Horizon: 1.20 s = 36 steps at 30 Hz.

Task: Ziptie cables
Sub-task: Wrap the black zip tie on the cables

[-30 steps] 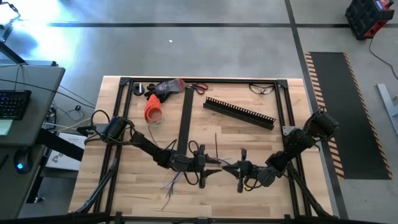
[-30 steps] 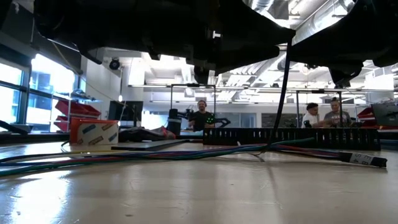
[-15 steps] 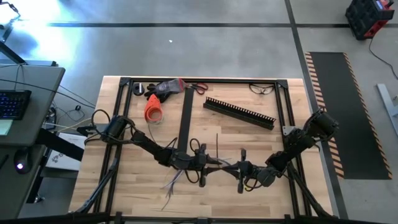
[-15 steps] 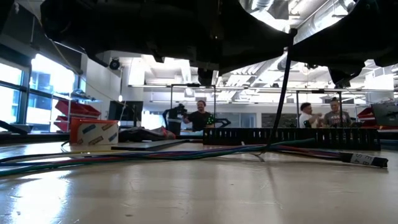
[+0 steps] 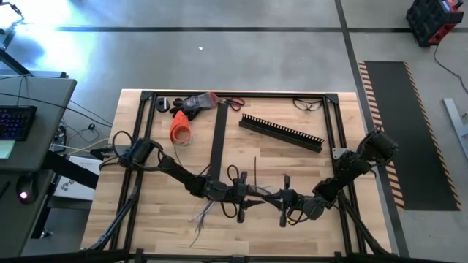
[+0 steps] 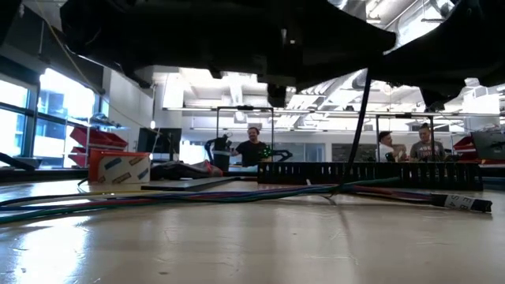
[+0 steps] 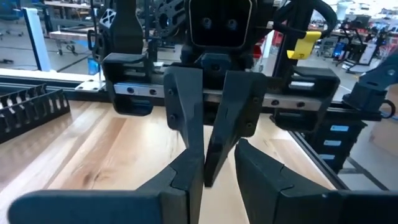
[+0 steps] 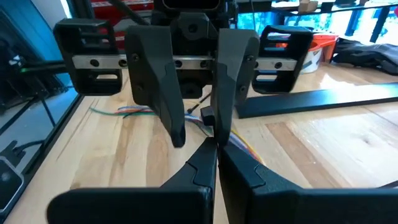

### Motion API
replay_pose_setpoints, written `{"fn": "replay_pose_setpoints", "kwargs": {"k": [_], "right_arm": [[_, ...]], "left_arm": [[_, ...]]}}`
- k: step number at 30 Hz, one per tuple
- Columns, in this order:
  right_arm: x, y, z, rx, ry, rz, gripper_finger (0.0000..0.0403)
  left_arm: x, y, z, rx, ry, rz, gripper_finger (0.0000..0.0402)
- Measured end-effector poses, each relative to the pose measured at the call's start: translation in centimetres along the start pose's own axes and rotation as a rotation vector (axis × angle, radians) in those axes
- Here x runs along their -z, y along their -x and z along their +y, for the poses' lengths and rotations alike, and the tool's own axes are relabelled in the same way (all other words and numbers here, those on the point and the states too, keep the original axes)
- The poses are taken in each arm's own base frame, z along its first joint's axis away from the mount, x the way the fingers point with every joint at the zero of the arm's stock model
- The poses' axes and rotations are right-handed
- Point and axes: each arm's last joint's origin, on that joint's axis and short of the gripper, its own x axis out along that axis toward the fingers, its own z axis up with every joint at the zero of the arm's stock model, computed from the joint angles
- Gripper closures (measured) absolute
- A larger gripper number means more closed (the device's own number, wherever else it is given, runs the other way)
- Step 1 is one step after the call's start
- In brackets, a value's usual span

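the left claw (image 5: 251, 197) and right claw (image 5: 272, 196) meet tip to tip over the near middle of the table (image 5: 292, 161), with the cables (image 5: 203, 215) running under both and splaying out behind the left claw. from above, the fingers blur into one dark mass. the left wrist view shows the left claw's fingers (image 7: 186, 177) slightly apart, around the right claw's pressed-together tips. the right wrist view shows the right claw's fingers (image 8: 202, 165) together, with coloured wires just past them. the low view shows a thin dark strip (image 6: 359, 134) rising from the cables toward the claws.
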Motion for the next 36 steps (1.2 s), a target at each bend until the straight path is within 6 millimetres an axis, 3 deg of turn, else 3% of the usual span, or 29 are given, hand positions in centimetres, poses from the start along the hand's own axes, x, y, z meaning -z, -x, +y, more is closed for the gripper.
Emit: {"fn": "replay_pose_setpoints", "kwargs": {"k": [4,11,17,25,31,36], "right_arm": [[0.1,0.0,0.0,-0.011,0.007,0.010,0.0403],[0.1,0.0,0.0,-0.010,0.007,0.011,0.0403],[0.1,0.0,0.0,-0.009,0.016,0.011,0.0403],[0.0,-0.1,0.0,-0.009,0.012,0.012,0.0398],[0.2,-0.4,-0.3,-0.004,-0.089,0.052,0.0333],[-0.4,-1.2,0.3,-0.019,0.037,0.097,0.0282]], "left_arm": [[0.5,-0.7,-0.2,-0.008,0.004,-0.004,0.0340],[0.6,-0.4,-0.9,-0.032,-0.023,-0.005,0.0393],[0.4,-0.4,-0.9,-0.034,-0.016,-0.004,0.0397],[-1.4,0.1,-1.4,-0.053,-0.028,-0.020,0.0400],[-1.7,0.2,-1.5,-0.066,-0.016,-0.026,0.0400],[-1.8,0.2,-1.5,-0.074,-0.006,-0.034,0.0400]]}}
